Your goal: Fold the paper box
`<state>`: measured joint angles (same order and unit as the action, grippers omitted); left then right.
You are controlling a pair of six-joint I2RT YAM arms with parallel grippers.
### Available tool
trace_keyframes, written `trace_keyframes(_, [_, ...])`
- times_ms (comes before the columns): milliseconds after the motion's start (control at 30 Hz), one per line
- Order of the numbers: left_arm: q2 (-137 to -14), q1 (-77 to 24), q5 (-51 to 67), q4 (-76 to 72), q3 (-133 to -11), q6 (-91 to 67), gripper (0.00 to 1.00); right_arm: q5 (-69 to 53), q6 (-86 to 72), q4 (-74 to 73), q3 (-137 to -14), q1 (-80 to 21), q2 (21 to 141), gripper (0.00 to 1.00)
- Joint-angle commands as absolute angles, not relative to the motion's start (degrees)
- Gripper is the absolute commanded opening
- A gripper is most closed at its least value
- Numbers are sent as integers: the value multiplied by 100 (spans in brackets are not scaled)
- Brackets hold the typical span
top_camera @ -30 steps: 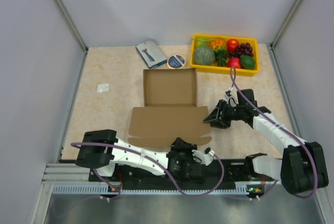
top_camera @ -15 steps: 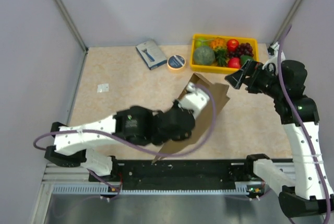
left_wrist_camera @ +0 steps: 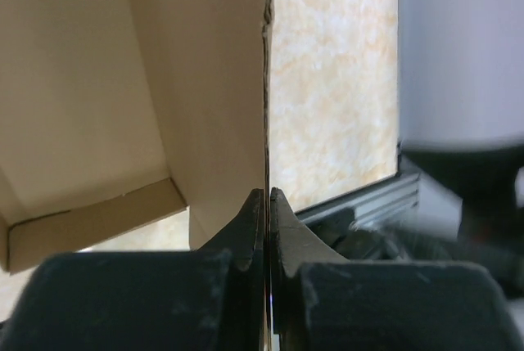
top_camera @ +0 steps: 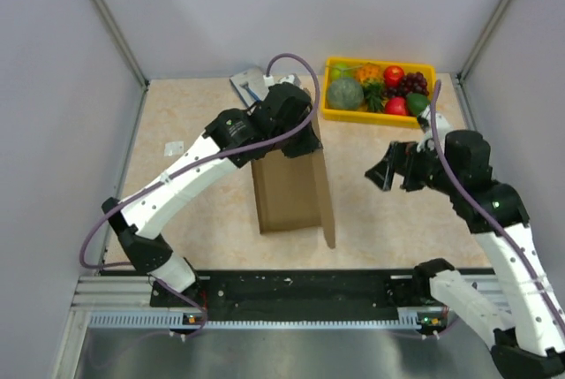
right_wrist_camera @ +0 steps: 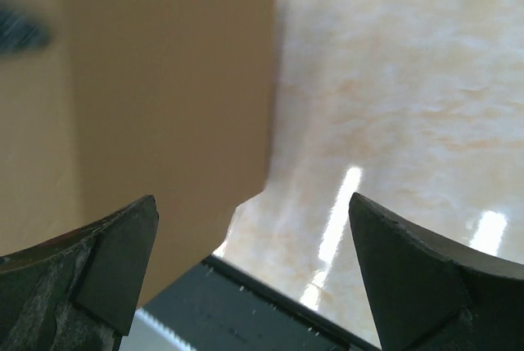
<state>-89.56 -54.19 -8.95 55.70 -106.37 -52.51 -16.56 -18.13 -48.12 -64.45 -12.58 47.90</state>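
Left hand (left_wrist_camera: 268, 228): I see it pinched tight on the thin edge of a raised cardboard panel, at the far end of the box.
Right hand (top_camera: 381, 174): fingers spread wide and holding nothing. It hangs to the right of the box, apart from it.
Paper box (top_camera: 287, 189): mid-tabletop, between my two hands, partly folded, its right-side panel standing on edge.
Tabletop (top_camera: 194, 176): beige and marbled.
Yellow tray (top_camera: 371, 115): far right corner, filled with fruit, well apart from the box.
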Motion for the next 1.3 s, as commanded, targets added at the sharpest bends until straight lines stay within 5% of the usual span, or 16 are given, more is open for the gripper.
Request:
trace_keyframes(0, [-9411, -4932, -1036, 5518, -11197, -6792, 0, -1655, -1898, -4395, -6258, -2528, 4115, 99])
trace_keyframes(267, [-9659, -4149, -1028, 5695, -10784, -7796, 0, 1965, -1619, -4341, -6801, -6225, 4832, 99])
trace_keyframes(400, [-9475, -3999, -1152, 5739, -10705, -7945, 0, 3257, -1459, -4587, -7162, -6565, 5931, 93])
trace_keyframes(567, [-9282, -3797, -802, 5591, -10451, -7937, 1, 4176, -610, -4053, -7225, -6574, 6345, 61])
trace_keyframes(600, [-9168, -3745, -678, 5477, -10354, -7867, 15, 4009, -467, -3965, -7233, -6574, 6415, 55])
trace_keyframes(633, [-9097, -3640, -598, 5362, -10153, -7762, 26, 3912, -353, -3833, -7216, -6566, 6477, 26])
trace_keyframes(700, [-8809, -3455, -563, 5065, -10003, -7037, 51, 4008, -159, -3639, -7251, -6478, 6714, 0])
trace_keyframes(800, [-8020, -3235, -1130, 4531, -9643, -5057, 78, 3528, -114, -3612, -7277, -6110, 6689, 0])
trace_keyframes(833, [-7729, -3182, -1369, 4370, -9111, -4532, 98, 3316, -106, -3604, -7260, -5813, 6619, 0])
trace_keyframes(933, [-6516, -2753, -2021, 3791, -7812, -3193, 98, 2507, 236, -3341, -6971, -5468, 6241, 0])
trace_keyframes(1067, [-5766, -1172, -829, 3419, -6585, -2637, 98, 1118, 675, -3182, -6707, -4590, 5872, 0])
trace_keyframes(1267, [-7912, 483, -665, 3102, -6423, -2716, 89, 97, 712, -2857, -6785, -3929, 5897, 0])
